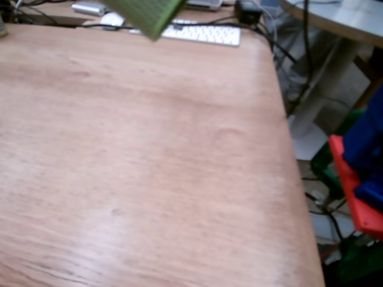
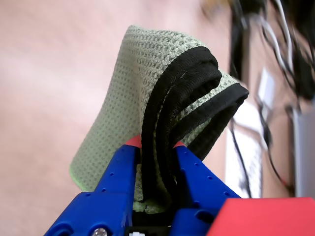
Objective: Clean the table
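Note:
The table (image 1: 137, 155) is a light-brown wooden top with a rounded far-right corner; it fills most of the fixed view. In the wrist view my blue gripper (image 2: 156, 145) with red fingertips is shut on a folded green waffle cloth (image 2: 142, 83) with black edging. The cloth hangs above the blurred tabletop (image 2: 44, 73). A green corner of that cloth (image 1: 146, 13) pokes in at the top edge of the fixed view. The gripper itself does not show there.
A white keyboard (image 1: 206, 33), a white mouse (image 1: 112, 20) and black cables lie along the table's far edge. A round grey-white pedestal table (image 1: 341, 18) stands beyond the right corner. Blurred blue and red arm parts (image 1: 362, 173) sit at the right edge.

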Tool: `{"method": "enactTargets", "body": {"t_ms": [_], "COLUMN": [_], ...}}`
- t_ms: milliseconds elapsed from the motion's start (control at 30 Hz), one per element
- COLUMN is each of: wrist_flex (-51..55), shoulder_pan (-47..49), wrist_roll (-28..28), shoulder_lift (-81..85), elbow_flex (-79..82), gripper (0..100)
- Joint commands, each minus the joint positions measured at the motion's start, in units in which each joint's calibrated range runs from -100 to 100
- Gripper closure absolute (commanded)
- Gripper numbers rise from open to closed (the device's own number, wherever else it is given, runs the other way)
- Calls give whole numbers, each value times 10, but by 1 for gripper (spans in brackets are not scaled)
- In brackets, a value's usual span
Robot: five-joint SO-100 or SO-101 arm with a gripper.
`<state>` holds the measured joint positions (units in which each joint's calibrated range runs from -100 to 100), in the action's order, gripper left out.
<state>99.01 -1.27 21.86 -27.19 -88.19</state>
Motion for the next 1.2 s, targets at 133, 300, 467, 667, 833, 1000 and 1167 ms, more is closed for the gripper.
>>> {"method": "enactTargets", "body": {"t_ms": [133, 300, 467, 667, 833, 1000, 1167], "wrist_flex": [10, -20, -168, -240, -356, -518, -526], "shoulder_pan": [280, 290, 292, 390, 393, 393, 393], "wrist_roll": [-102, -95, -94, -95, -100, -96, -102], "shoulder_lift": [259, 488, 509, 510, 508, 508, 509], "elbow_flex": [345, 846, 1051, 1183, 1285, 1402, 1408], "gripper": [99, 99, 99, 99, 99, 99, 99]}}
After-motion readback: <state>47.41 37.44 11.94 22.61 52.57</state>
